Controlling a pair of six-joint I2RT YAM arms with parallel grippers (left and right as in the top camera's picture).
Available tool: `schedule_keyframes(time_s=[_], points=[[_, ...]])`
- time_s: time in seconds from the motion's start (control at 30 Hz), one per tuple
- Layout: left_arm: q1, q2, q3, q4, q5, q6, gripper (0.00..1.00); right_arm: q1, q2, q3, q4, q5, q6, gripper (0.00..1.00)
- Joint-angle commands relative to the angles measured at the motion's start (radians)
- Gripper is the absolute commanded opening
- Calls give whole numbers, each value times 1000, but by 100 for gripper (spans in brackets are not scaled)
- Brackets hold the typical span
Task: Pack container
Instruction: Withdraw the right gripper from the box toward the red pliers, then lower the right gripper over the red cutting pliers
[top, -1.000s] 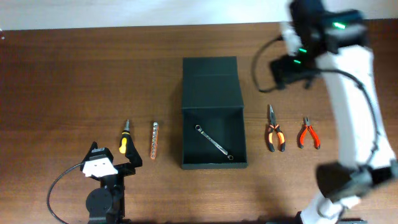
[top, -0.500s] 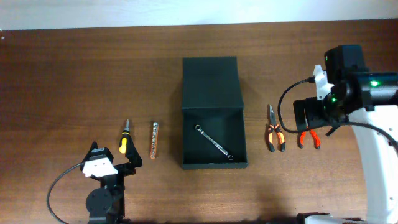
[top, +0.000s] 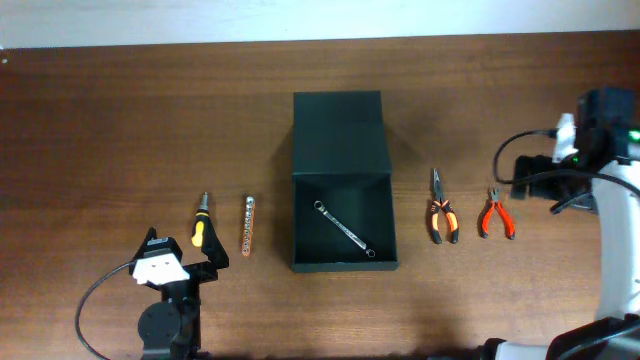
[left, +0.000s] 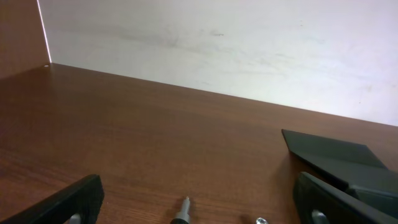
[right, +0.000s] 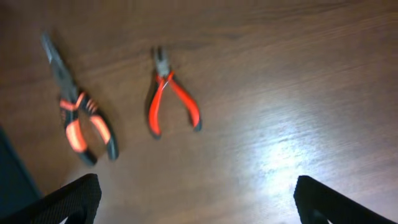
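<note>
The container (top: 345, 262) is a dark green-black box at the table's middle, its flap lid (top: 338, 130) lying open toward the back. A silver wrench (top: 343, 230) lies inside. Its lid also shows in the left wrist view (left: 336, 158). My left gripper (top: 186, 250) is open and empty at the front left, with the screwdriver's tip (left: 182, 214) on the table beyond its fingers (left: 199, 208). My right gripper (top: 528, 180) is open and empty, held above the table right of the red cutters (top: 495, 215). Its fingers (right: 199, 208) frame bare wood.
A yellow-and-black screwdriver (top: 200, 226) and an orange bit strip (top: 248, 226) lie left of the container. Long-nose pliers (top: 441, 210) (right: 78, 118) and the red cutters (right: 171, 99) lie right of it. A white wall (left: 217, 50) runs along the table's back edge.
My right arm has swung from behind the long-nose pliers out to the right and forward, ending beyond the cutters. The left arm and the tools have not moved.
</note>
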Motion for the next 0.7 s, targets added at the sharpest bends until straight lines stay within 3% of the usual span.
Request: schedule_keyframes(time_s=[0.0,0.27,0.57,0.67], points=[[5,-8,-4,-1,4,-5,99,-34,2,-4,14,-28,8,99],[5,-8,-4,-1,4,-5,99,-38,101,-38,28,-75,-157,99],[5,-8,-4,-1,4,-5,99,-38,206,-46,70,-23,-158,99],[5,-8,-4,-1,4,-5,99,-39,206,-46,81,-24,-243,99]])
